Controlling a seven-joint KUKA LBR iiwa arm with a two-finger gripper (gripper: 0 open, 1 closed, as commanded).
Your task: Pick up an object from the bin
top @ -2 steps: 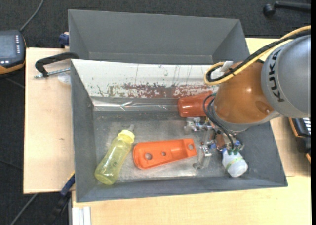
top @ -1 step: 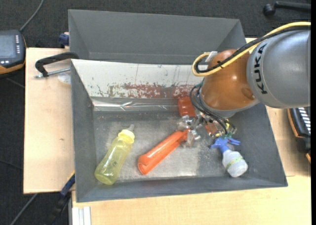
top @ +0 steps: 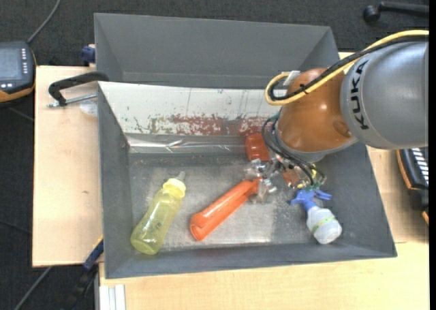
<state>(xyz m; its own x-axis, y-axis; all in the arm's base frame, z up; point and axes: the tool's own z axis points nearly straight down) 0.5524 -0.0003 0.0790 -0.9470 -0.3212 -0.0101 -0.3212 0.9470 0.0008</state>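
My gripper (top: pixel 264 180) is low in the bin, right of the middle, under the arm's orange cover. It sits at the upper right end of a long orange tube-shaped thing (top: pixel 221 210) that lies slanted on the bin floor. That end of the tube is partly hidden by the gripper's metal parts. Just behind the gripper, by the back wall, lies a small red-orange block (top: pixel 255 145). To the gripper's right and nearer the front lies a white bottle with a blue top (top: pixel 319 219).
A pale yellow plastic bottle (top: pixel 158 217) lies slanted at the front left of the bin, well apart from the gripper. The arm and its cables hang over the bin's right rear part and hide what is beneath.
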